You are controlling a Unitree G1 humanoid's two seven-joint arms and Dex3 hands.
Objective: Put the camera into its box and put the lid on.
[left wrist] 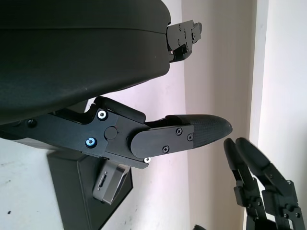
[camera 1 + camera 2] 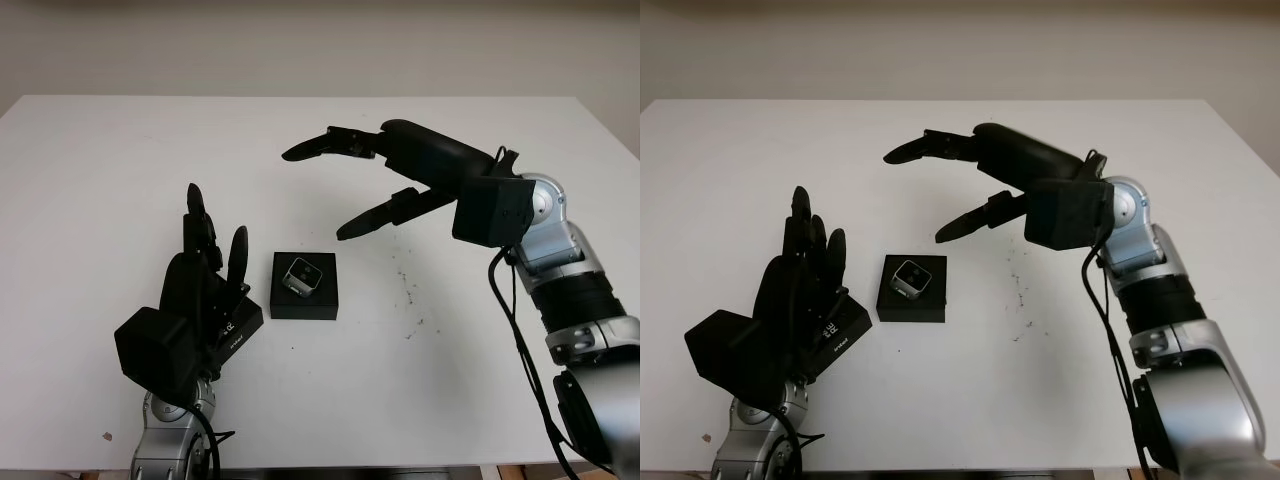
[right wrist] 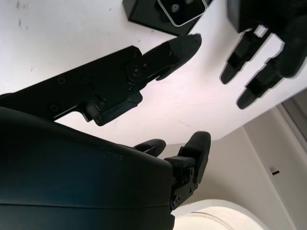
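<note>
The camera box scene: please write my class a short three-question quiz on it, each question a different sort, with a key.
1. True or false: the camera already sits in the open black box.
2. Multiple choice: the black lid is
A. on the box
B. at the left hand, beside the box
C. under the right hand
3. Fill in: the right hand is open and raised above the ____ table.

Key
1. True.
2. B; the left hand partly covers the lid, and whether it grips the lid cannot be told.
3. white.
</note>
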